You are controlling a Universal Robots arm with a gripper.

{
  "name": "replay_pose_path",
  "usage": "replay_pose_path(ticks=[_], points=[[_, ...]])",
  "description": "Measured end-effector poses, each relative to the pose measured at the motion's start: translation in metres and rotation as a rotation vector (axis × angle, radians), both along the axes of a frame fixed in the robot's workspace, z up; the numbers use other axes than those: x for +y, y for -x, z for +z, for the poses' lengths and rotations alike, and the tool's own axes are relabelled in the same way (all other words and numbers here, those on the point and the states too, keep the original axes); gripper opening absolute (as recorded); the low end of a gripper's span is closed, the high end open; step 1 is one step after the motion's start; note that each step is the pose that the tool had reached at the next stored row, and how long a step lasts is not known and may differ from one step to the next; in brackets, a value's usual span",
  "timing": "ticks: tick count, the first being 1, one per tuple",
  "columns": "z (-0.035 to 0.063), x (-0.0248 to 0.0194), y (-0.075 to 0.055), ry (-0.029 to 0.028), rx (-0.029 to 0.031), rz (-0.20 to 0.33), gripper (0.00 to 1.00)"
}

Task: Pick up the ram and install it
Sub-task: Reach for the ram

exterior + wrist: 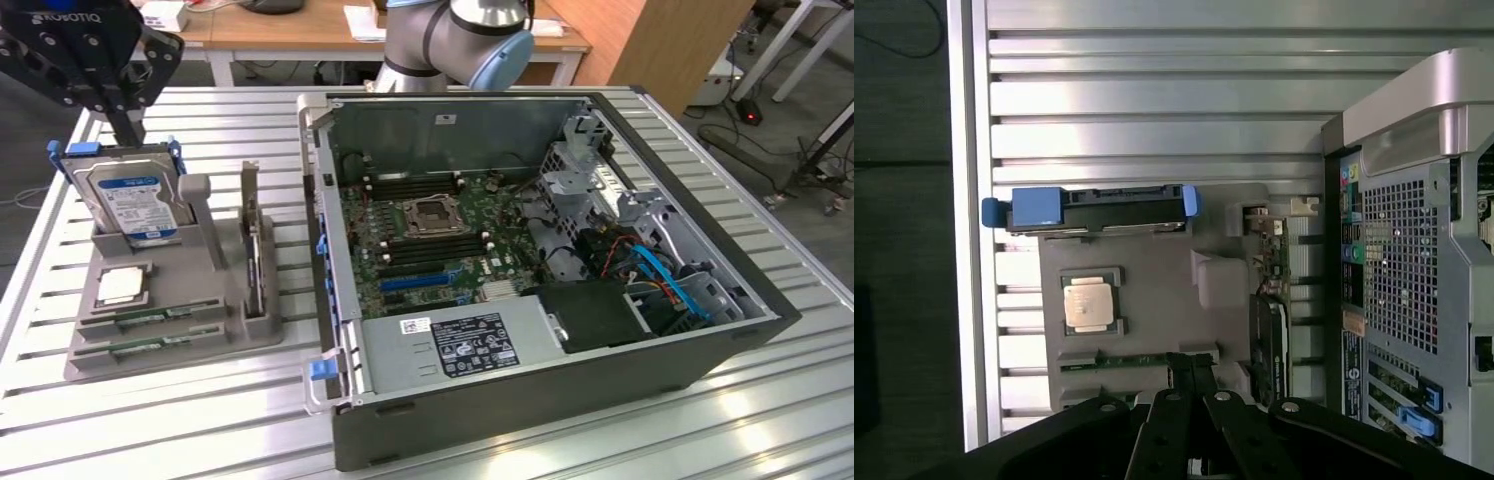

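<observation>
Step in hand: By my judgement you are at the approach. Nothing is lifted and nothing is installed.
Gripper: Your gripper (131,135) hangs over the upright hard drive (134,200) on the exterior view's left. Its jaws are pressed together and carry nothing.
Ram: The ram (150,320) stands on its long edge in a slot of the grey holder (187,352), on the near side of the processor chip (123,287). The wrist view puts it near the closed jaws, with no contact.
Second stick: A similar green stick (140,347) stands in the neighbouring slot.
Destination: The open computer case (534,400) stands just beside the holder, with its motherboard (427,230) facing up.
Next move calls for: As I judge it, your jaws must part before any grasp, then span the stick's thin width and come down square. The slot walls leave little room.
Hidden or unclear: In the wrist view the gripper body covers the holder's edge. I cannot tell whether the memory slots are free. I cannot identify the upright part (251,240) on the holder's case side.
</observation>
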State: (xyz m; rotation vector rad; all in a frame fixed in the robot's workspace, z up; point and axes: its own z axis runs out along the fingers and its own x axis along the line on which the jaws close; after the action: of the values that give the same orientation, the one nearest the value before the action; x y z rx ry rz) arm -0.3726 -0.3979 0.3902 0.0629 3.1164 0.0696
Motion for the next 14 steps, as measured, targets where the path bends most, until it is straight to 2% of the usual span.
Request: replay_pose_path(ticks=[11,14], points=[[0.0000,-0.0098,0.001,0.0000,0.0000,0.000,0.09],[-0.0001,-0.0113,0.001,-0.0001,-0.0002,0.000,0.09]])
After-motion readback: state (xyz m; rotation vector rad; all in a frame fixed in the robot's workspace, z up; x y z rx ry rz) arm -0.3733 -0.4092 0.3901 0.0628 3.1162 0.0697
